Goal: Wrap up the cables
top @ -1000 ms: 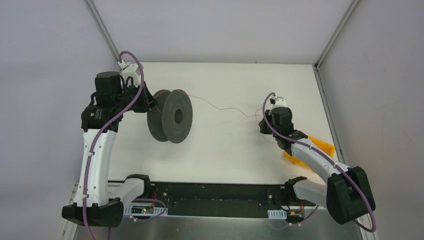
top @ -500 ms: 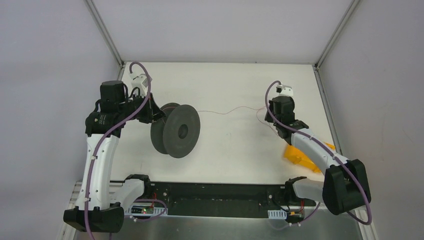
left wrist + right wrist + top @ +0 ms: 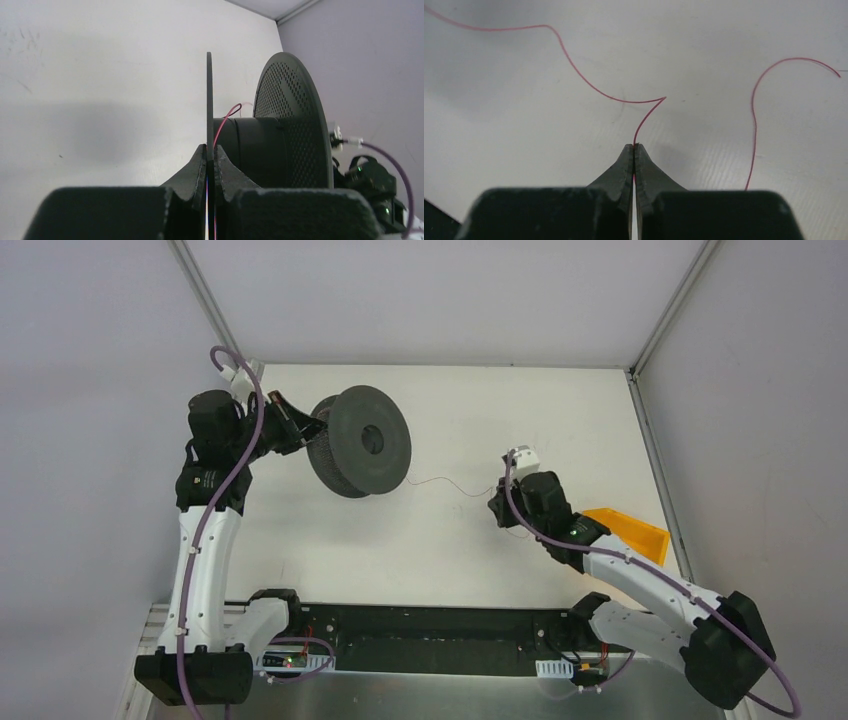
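We see our left tool (image 3: 210,151) clenched on the thin edge of one flange of the dark grey spool (image 3: 365,440), with a finger on each side of the disc. In the top view the spool is at the far left of the tabletop (image 3: 450,560), tilted so that one round face and its centre hole turn toward the camera; we cannot tell whether it touches the tabletop. The thin red wire (image 3: 589,82) comes off the drum between the two flanges and runs in a slack line across the tabletop to our right tool (image 3: 634,146), whose fingertips are pinched tight on it. In the right wrist view the wire bends away from that grip in a long curve, and a second loose stretch curls on the tabletop beside the tool. An orange piece (image 3: 630,530) lies near the right edge, beside the right forearm and apart from the wire
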`<state>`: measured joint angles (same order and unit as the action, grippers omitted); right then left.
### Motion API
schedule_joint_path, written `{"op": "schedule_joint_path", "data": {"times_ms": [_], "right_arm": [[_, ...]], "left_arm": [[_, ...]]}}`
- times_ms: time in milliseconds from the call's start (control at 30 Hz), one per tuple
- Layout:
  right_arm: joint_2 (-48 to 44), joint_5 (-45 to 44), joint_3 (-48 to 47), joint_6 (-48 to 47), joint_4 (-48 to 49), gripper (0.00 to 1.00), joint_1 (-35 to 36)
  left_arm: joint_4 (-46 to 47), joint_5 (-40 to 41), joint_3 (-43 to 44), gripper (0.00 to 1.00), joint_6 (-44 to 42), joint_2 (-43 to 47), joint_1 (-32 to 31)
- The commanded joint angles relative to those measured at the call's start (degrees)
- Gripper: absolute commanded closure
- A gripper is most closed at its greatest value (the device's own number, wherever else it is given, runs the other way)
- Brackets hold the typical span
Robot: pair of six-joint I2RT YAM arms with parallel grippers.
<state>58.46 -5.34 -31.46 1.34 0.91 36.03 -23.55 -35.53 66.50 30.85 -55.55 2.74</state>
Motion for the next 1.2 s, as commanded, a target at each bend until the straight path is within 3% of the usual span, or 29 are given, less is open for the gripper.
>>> {"op": "schedule_joint_path", "data": {"times_ms": [0,200,300,433,567,867,1000,1167], "right_arm": [[-5.93,-2.10,-1.45,-1.01,-3.24,1.00,8.75],[-6.83,-9.61,-5.03,1.13,-1.94,1.00,26.11],[-2.74,-15.56,-9.59,0.81,-2.79,1.00,34.93],[2.08,-17.02,-18.58,-3.21,-5.28,1.00,41.04],[4.51,-14.59,-25.71,-6.05,-6.02,1.00,41.75],[6.67,-10.99,-37.47,-11.41,-5.81,1.00,40.11],[7.24,-6.71,-38.29,-9.36,-5.99,1.00,39.84],[5.32,-5.81,-36.52,-8.40,-4.16,1.00,39.91]], "left_arm": [[11.39,5.53,-2.03,1.00,4.94,1.29,0.60],[12.43,14.53,-6.07,1.00,1.71,1.95,-0.13],[11.97,20.42,-6.29,1.00,-3.50,1.92,-2.46],[9.62,26.67,-6.24,1.00,-10.13,0.93,-8.86],[8.33,32.35,-8.23,1.00,-15.42,-0.34,-16.49],[4.90,35.12,-12.63,1.00,-18.45,-1.21,-22.48],[4.81,35.16,-13.19,1.00,-13.37,-1.30,-22.61],[-0.32,36.66,-9.71,1.00,-14.14,-4.16,-22.61]]}}
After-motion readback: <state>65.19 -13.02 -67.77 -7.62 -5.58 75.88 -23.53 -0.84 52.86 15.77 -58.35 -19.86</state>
